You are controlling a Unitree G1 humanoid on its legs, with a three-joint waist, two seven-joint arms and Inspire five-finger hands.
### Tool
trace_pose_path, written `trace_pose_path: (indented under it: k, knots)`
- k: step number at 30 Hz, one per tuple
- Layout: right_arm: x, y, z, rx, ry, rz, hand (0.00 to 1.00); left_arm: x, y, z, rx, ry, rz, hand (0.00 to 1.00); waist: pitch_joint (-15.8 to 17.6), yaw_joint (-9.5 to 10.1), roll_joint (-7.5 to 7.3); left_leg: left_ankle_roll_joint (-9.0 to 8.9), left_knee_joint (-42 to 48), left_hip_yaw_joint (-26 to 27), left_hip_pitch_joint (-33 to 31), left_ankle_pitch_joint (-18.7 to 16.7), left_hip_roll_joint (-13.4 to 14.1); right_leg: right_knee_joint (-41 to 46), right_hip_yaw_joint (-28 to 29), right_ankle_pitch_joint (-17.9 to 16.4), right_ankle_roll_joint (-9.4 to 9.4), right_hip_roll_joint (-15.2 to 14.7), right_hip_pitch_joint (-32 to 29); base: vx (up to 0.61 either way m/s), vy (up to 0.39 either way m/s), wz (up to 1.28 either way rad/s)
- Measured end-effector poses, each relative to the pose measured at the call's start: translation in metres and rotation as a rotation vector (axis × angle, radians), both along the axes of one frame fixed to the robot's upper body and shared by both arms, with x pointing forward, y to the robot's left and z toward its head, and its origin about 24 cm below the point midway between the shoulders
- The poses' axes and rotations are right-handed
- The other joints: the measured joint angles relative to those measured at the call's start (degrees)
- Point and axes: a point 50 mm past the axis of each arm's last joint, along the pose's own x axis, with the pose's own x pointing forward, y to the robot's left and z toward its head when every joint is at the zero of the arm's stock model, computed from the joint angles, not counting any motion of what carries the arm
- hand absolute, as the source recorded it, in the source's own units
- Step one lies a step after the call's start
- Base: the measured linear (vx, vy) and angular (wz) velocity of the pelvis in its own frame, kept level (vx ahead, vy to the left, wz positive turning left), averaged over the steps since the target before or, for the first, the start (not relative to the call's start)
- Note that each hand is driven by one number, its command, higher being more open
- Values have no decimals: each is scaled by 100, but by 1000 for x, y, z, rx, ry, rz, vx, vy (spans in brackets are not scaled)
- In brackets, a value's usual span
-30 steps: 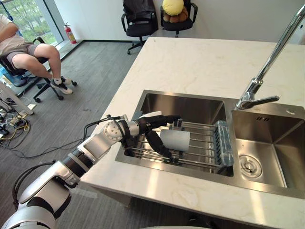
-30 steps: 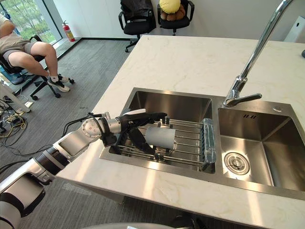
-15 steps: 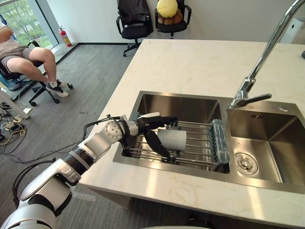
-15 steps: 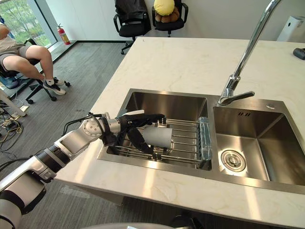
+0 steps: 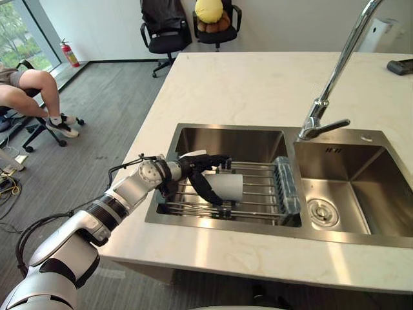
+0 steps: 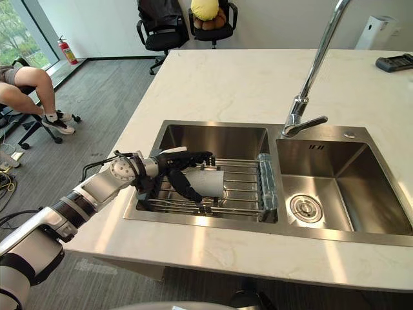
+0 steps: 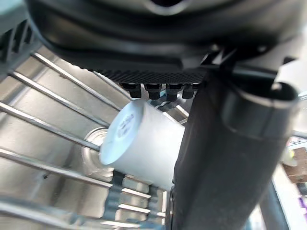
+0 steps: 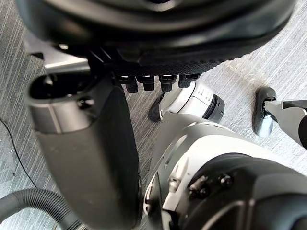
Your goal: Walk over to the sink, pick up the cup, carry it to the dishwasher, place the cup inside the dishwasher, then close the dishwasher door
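Observation:
A pale cup lies on its side on the wire rack in the left basin of the steel sink. My left hand reaches into that basin from the left and straddles the cup. Its fingers stretch straight over the cup's far side and its thumb runs along the near side. The left wrist view shows the cup lying between the thumb and the fingers, its flat base facing the camera. My right hand hangs relaxed over the grey floor, holding nothing.
A clear ribbed roll bounds the rack's right end. The right basin has a drain, with a tall faucet behind. Pale counter surrounds the sink; a dark device lies far right. A seated person and office chairs stand beyond.
The camera has moved, sliding the sink leftward and showing more of the right basin. My left hand keeps the same pose around the lying cup.

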Motion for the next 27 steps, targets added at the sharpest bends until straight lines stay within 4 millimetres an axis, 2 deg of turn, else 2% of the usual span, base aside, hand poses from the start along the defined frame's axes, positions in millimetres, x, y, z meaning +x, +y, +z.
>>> trace_pose_path:
  k: [6, 11, 15, 27]
  knots:
    - [-1, -4, 1, -1, 9, 13, 100, 1, 5, -3, 45, 18, 0, 100, -33, -7, 15, 5, -18, 38, 6, 16, 3, -143, 1, 74, 10, 8, 49, -56, -33, -2]
    - [1, -4, 1, 0, 9, 47, 100, 4, 12, -6, 62, 16, 40, 100, -34, -113, 18, -2, -44, 70, 24, 19, 7, -158, 6, 85, 18, 20, 53, -6, -11, -1]
    - [2, -4, 1, 2, 6, 50, 100, 6, 21, -19, 155, 18, 83, 100, -29, -167, 20, -7, -47, 131, 20, 18, 15, -157, 34, 88, 23, 27, 17, -11, -19, -4]
    - [0, -5, 2, 1, 9, 51, 100, 4, 18, -27, 159, -37, 79, 100, -23, -162, 21, -11, -32, 156, 21, 17, 30, -158, 34, 93, 26, 29, 18, -41, -31, 0]
